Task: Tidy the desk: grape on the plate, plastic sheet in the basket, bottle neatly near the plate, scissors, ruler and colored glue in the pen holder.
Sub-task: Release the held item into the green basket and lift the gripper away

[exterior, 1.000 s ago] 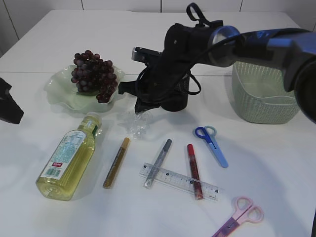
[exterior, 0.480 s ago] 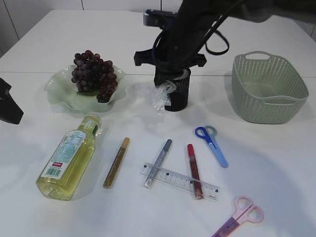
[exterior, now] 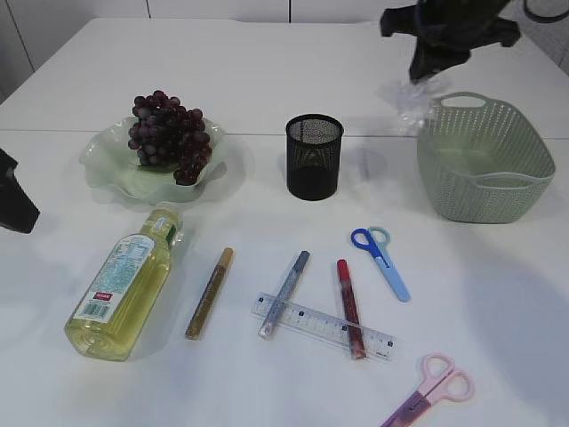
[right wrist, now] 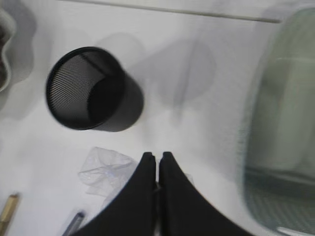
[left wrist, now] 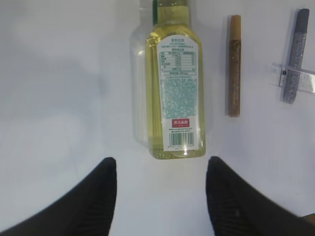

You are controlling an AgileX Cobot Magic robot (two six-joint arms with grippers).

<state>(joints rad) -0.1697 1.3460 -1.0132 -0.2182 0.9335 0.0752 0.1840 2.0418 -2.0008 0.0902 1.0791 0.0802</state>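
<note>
My right gripper (exterior: 425, 73) is shut on the crumpled clear plastic sheet (exterior: 407, 93), which hangs in the air just left of the green basket (exterior: 484, 169). In the right wrist view the sheet (right wrist: 106, 169) bulges left of the closed gripper (right wrist: 157, 156). Grapes (exterior: 169, 135) lie on the green plate (exterior: 111, 173). The yellow bottle (exterior: 124, 285) lies on its side; my open left gripper (left wrist: 161, 164) hovers just below its base (left wrist: 174, 83). Gold (exterior: 210, 292), silver (exterior: 285, 293) and red (exterior: 349, 307) glue sticks, a clear ruler (exterior: 322, 325) and blue scissors (exterior: 382, 260) lie in front of the black pen holder (exterior: 313, 156).
Pink scissors (exterior: 433, 390) lie at the front right edge. A black part of the left arm (exterior: 13, 196) shows at the left border. The silver and red glue sticks rest across the ruler. The basket holds nothing visible.
My right gripper has carried the plastic sheet up from beside the pen holder and to the right, to the basket's left rim. The left gripper has stayed put.
</note>
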